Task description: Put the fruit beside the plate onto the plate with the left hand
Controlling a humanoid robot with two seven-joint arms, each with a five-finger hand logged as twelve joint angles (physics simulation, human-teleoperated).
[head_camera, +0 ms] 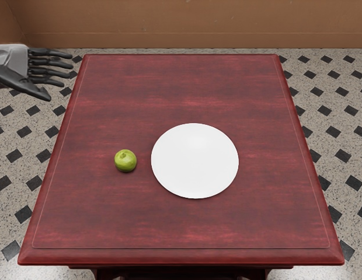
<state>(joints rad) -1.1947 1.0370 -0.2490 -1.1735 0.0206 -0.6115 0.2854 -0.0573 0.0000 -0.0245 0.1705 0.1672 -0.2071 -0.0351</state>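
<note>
While the left hand (44, 67) hovers off the tabletop's (169, 87) far left corner, well apart from the plate (194, 160), its fingers are spread and hold nothing. A green apple (125, 160) sits on the tabletop just left of the plate, not touching it.

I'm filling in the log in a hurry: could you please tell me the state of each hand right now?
Left hand: open, fingers extended, holding nothing.
Right hand: not in view, so it cannot be told.
</note>
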